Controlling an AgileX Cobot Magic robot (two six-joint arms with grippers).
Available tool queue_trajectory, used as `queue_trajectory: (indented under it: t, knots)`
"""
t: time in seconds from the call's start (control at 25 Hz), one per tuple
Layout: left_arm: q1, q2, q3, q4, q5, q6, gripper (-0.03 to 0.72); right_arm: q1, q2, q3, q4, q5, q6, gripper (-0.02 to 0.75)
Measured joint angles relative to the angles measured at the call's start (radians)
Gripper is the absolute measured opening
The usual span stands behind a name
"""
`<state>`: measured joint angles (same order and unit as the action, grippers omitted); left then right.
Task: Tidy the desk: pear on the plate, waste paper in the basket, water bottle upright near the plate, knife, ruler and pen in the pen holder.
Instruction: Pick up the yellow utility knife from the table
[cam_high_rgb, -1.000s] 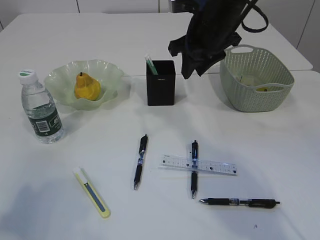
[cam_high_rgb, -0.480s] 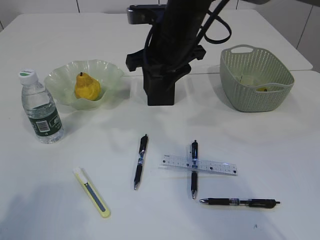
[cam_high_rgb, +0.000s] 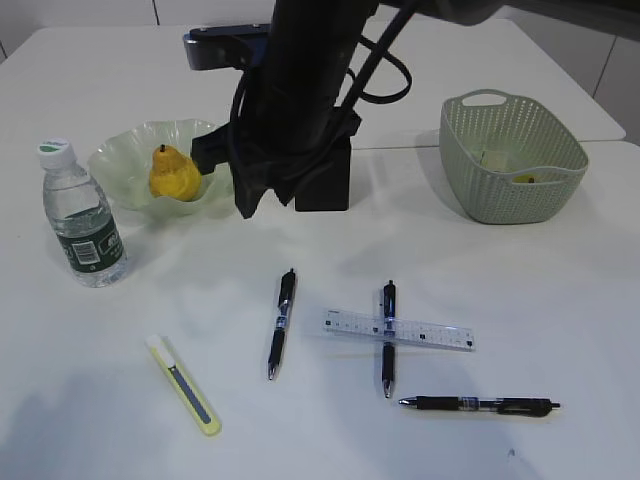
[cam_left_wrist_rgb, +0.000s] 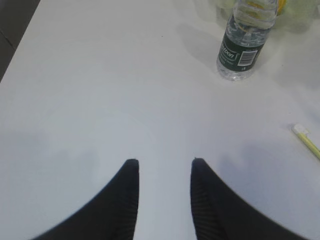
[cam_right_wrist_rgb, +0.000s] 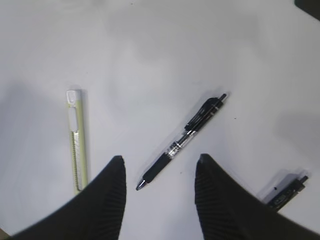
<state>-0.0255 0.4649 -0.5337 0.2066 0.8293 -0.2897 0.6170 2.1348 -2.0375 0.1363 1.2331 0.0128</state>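
Now the right hand (cam_right_wrist_rgb: 157, 167) hangs spread and empty above a pen (cam_right_wrist_rgb: 182, 142) and the knife (cam_right_wrist_rgb: 76, 140). The left hand (cam_left_wrist_rgb: 162, 167) is spread, empty, over the bench (cam_left_wrist_rgb: 100, 90).

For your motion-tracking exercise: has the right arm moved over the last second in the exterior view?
Yes. The right gripper has swung leftward, from beside the basket, past the pen holder, toward the plate.
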Motion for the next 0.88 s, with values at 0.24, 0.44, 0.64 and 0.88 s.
queue_trajectory:
  t: [0.24,0.44,0.64,0.88]
  knots:
    - [0.0,0.0,0.0,0.0,0.019,0.0,0.239,0.065,0.0,0.061,0.046,0.0,0.002,0.368]
    - [0.0,0.0,0.0,0.0,0.019,0.0,0.239,0.125,0.027,0.08,0.052,0.0,0.02,0.368]
    - [0.0,0.0,0.0,0.0,0.024,0.0,0.239,0.194,0.09,0.08,0.044,0.0,0.032,0.4]
    - [0.0,0.0,0.0,0.0,0.046,0.0,0.239,0.24,0.131,0.082,0.044,-0.002,0.038,0.471]
